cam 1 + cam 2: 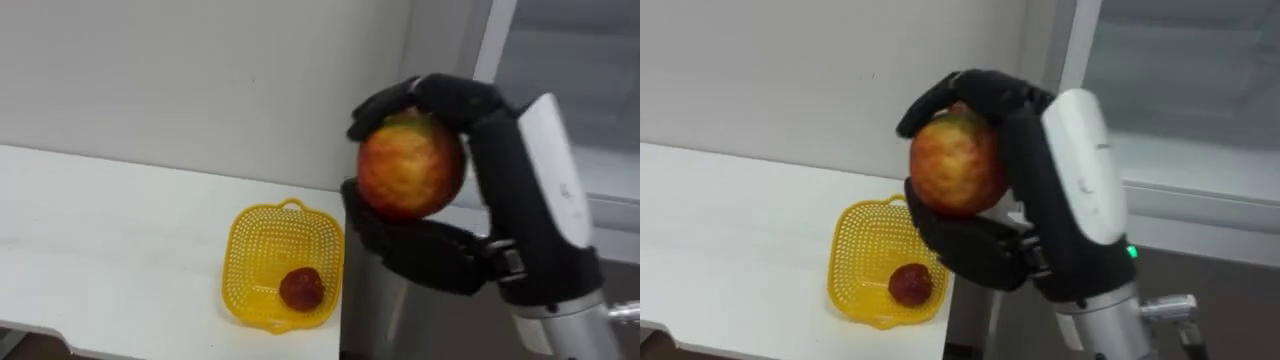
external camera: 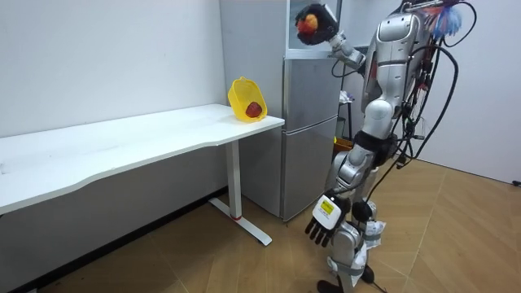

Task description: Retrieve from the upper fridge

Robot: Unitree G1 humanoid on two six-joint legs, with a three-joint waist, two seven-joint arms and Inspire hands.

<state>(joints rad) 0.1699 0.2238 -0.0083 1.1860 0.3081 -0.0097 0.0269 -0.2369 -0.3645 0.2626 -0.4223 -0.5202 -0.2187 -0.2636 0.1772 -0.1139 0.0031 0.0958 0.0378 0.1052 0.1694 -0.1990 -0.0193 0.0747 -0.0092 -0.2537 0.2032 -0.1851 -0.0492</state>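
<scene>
My right hand [image 1: 500,170] is raised in front of me and shut on a red-and-yellow apple [image 1: 410,165], fingers over its top and thumb beneath. In the room view I stand facing the grey fridge [image 2: 309,130] and hold the apple [image 2: 308,23] up at its upper compartment. Below and left of the apple, a yellow basket [image 1: 262,250] sits at the end of the white table [image 1: 100,230], with a small dark red fruit [image 1: 301,287] inside. My left hand [image 2: 321,224] hangs low at my side, fingers relaxed.
The table runs along the white wall, and its end with the basket [image 2: 241,91] stops just short of the fridge. The fridge's upper compartment rises behind my hand. Wooden floor [image 2: 456,236] lies open behind me.
</scene>
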